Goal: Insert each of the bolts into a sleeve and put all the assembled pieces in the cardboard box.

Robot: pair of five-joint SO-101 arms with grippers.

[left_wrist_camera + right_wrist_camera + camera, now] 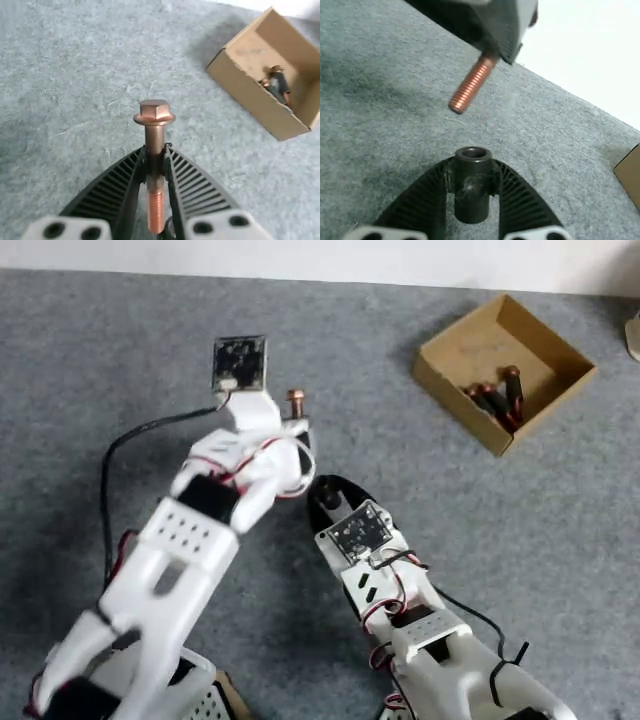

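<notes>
Left hand (156, 150) clamped on the bolt (155, 120), right hand (471, 167) gripping the sleeve (470, 200); threaded tip hangs just above its mouth, not touching. Assembled pieces (495, 398) lie in the cardboard box (455, 405)

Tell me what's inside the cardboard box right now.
A few bolt-and-sleeve pieces, dark with copper heads, lie bunched against one wall of the cardboard box. The rest of its floor is bare. They overlap, which hides the exact count.

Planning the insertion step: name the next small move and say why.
Probably shift the left gripper so the bolt lines its tip up over the sleeve bore: the bolt hangs tilted and off-centre, not touching the open sleeve held in the right gripper.
</notes>
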